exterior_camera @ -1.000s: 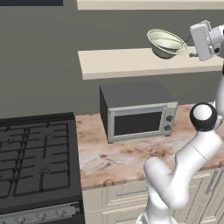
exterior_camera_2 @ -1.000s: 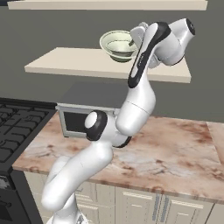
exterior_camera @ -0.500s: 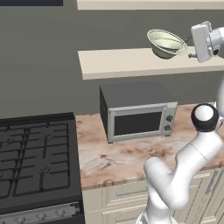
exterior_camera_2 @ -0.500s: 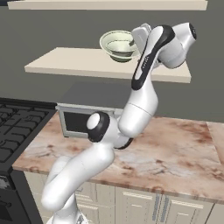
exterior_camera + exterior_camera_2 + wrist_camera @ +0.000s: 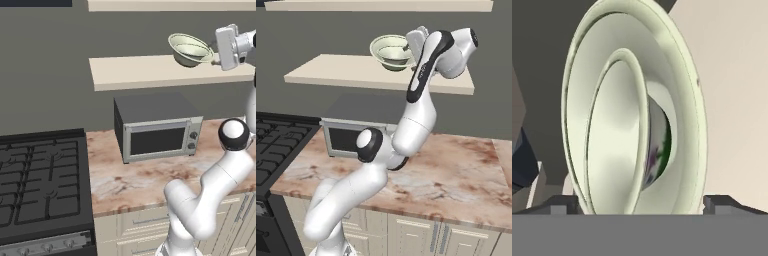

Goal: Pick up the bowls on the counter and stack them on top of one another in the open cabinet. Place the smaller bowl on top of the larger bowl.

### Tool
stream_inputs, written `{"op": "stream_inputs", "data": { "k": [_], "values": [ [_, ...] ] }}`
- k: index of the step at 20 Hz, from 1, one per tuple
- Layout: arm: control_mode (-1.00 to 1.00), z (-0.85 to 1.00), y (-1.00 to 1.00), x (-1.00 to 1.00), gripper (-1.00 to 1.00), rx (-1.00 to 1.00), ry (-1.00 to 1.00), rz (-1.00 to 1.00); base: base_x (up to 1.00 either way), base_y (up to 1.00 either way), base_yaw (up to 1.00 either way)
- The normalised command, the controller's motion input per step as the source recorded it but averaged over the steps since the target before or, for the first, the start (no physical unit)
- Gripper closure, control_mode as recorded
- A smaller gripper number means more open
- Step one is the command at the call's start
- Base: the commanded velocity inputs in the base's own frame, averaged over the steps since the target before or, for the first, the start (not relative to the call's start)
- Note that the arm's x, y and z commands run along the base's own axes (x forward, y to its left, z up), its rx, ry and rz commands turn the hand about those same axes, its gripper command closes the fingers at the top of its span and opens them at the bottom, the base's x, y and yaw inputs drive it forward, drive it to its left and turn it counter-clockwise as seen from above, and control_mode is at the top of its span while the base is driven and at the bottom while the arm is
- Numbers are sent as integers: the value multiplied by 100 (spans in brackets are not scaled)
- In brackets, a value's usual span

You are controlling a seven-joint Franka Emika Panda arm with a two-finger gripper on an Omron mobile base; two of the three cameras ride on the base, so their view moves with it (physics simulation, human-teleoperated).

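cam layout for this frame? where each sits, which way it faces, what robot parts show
Left base view: behind-left, facing forward-down at black stove, grey microwave, beige shelf; white arm lower right.
Right base view: behind-right, same scene; arm lower left.
Hand view: on the hand, looking along the open gripper into nested pale greenish-white bowls.
All share the bowls.

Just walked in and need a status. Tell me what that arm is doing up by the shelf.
The arm has its gripper up at the open cabinet, right beside the bowls. The smaller bowl sits nested inside the larger bowl, and the pair rests on the shelf board. The jaws stand wide open on either side of the stack, so nothing is gripped. The counter below carries the microwave. The stacking looks done.
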Motion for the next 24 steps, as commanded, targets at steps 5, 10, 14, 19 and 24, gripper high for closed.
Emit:
{"op": "stream_inputs", "data": {
  "k": [5, 10, 14, 19, 24],
  "values": [
    [-100, 0, 4, 22, -100, 1, 1, 0, 0, 0, 0],
    [-100, 8, -4, 4, -100, 0, 0, 0, 0, 0, 0],
    [-100, 15, -19, 0, -100, 0, 0, 0, 0, 0, 0],
    [-100, 14, -16, 0, -100, 0, 0, 0, 0, 0, 0],
    [-100, 16, -4, 0, -100, 1, 0, 0, 0, 0, 0]
  ]
}}
